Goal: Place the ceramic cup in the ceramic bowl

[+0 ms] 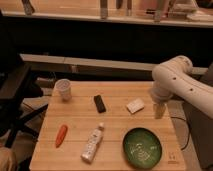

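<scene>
The ceramic cup [63, 89] is small, whitish and tapered, and stands upright at the table's far left corner. The ceramic bowl [143, 147] is wide, green and shallow with pale marks inside; it sits at the near right of the table. My gripper [159, 111] hangs from the white arm [177, 82] over the table's right edge, above and behind the bowl and far to the right of the cup. It holds nothing that I can see.
On the wooden table [115, 125]: a black rectangular object [100, 103] in the middle, a white sponge-like block [135, 106] beside the gripper, an orange carrot [61, 135] at near left, a white labelled bottle [93, 143] lying at near centre. A dark chair [15, 95] stands at left.
</scene>
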`<state>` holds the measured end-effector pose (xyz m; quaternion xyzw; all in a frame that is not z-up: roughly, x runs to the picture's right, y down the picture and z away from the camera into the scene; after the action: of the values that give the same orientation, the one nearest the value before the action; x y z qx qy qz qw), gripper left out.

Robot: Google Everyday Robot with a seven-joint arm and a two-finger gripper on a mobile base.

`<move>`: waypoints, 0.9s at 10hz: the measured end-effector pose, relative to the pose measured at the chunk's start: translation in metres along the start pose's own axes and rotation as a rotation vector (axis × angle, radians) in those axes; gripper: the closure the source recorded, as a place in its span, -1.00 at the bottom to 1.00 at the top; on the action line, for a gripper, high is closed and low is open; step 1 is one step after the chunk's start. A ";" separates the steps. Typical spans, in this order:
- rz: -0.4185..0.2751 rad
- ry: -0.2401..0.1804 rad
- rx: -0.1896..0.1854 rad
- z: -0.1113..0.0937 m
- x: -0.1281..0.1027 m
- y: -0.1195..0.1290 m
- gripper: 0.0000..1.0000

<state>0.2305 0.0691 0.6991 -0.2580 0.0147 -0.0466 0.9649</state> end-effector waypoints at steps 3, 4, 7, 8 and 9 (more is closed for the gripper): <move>-0.063 0.010 0.018 -0.002 -0.009 -0.011 -0.60; -0.085 0.009 0.025 -0.003 -0.019 -0.016 -0.60; -0.156 0.013 0.045 -0.006 -0.057 -0.030 -0.60; -0.173 0.018 0.050 -0.007 -0.061 -0.033 -0.60; -0.197 0.020 0.059 -0.008 -0.062 -0.036 -0.60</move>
<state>0.1650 0.0398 0.7105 -0.2291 -0.0025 -0.1440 0.9627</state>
